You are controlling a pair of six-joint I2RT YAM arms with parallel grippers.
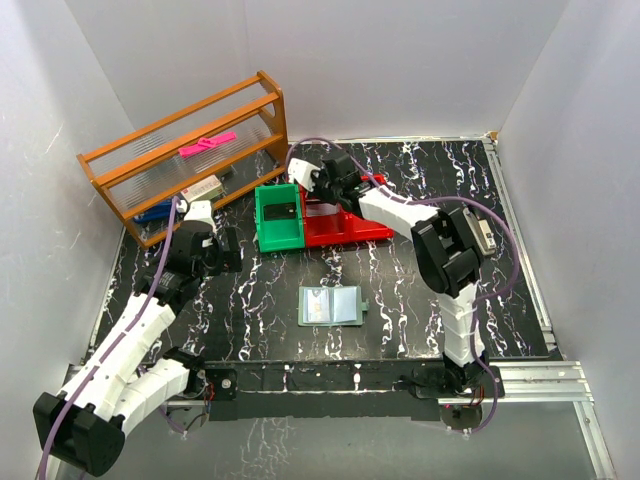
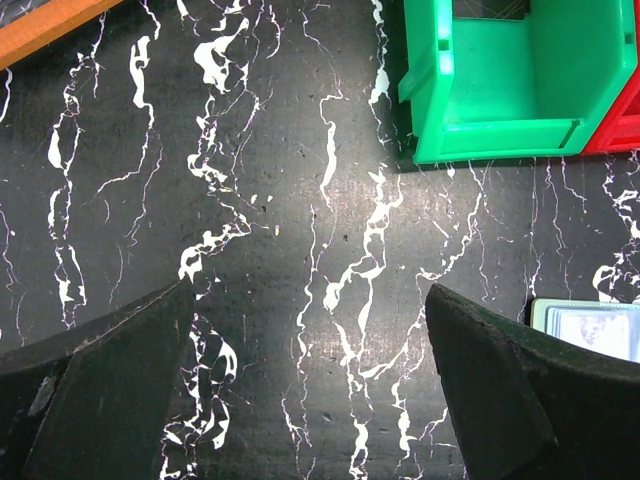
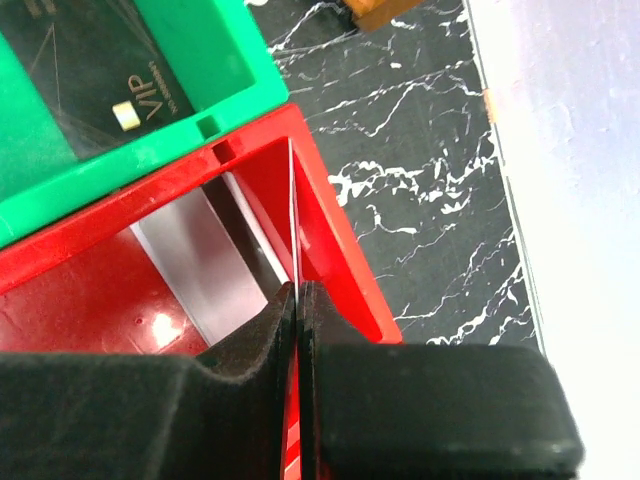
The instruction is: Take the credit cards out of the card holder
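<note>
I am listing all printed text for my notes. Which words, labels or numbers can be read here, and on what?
"VIP": on the dark card in the green bin.
Too blurred: faint marks at that card's edge.
Too small: the cards in the card holder.
No text: the held card in the right gripper, edge-on.

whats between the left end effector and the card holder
Nothing but bare marbled table. In the top view, the stretch from the open left end effector to the card holder holds no object; the green bin stands farther back.
</note>
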